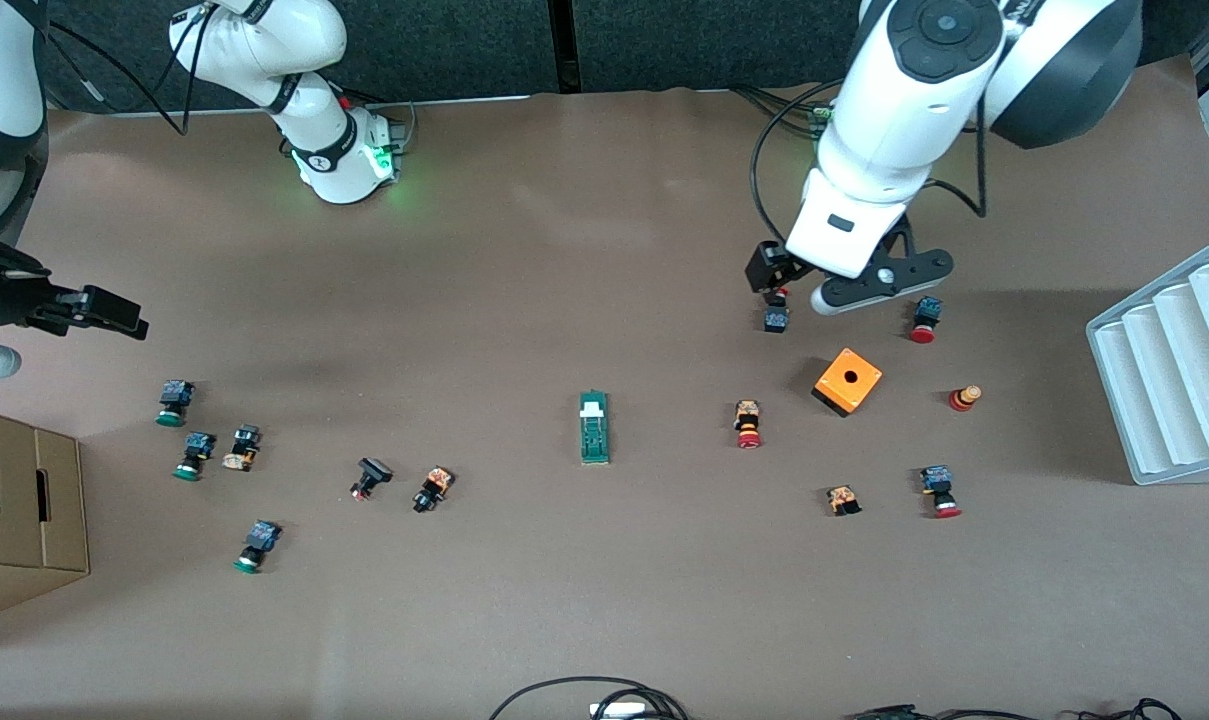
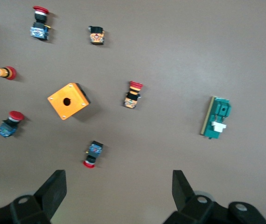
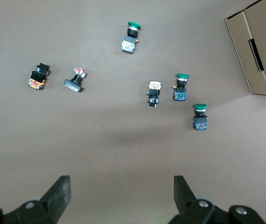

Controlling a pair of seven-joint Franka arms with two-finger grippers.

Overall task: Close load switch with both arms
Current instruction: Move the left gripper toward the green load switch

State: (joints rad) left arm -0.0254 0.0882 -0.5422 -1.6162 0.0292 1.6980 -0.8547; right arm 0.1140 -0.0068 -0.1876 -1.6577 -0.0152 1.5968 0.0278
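The load switch (image 1: pixel 594 428), a narrow dark-green block with a white piece at its end farther from the front camera, lies flat at the middle of the table. It also shows in the left wrist view (image 2: pixel 216 118). My left gripper (image 1: pixel 849 280) is open and empty, up over the table beside a small push button (image 1: pixel 776 316), toward the left arm's end from the switch; its open fingers (image 2: pixel 53 189) frame bare table. My right gripper (image 1: pixel 54 300) is open and empty over the right arm's end of the table. The right wrist view (image 3: pixel 122 193) does not show the switch.
An orange cube box (image 1: pixel 848 381) with a hole and several red-capped buttons lie toward the left arm's end. Green-capped buttons (image 1: pixel 174 402) and a cardboard box (image 1: pixel 19 510) are at the right arm's end. A white ribbed rack (image 1: pixel 1174 370) stands at the left arm's table edge.
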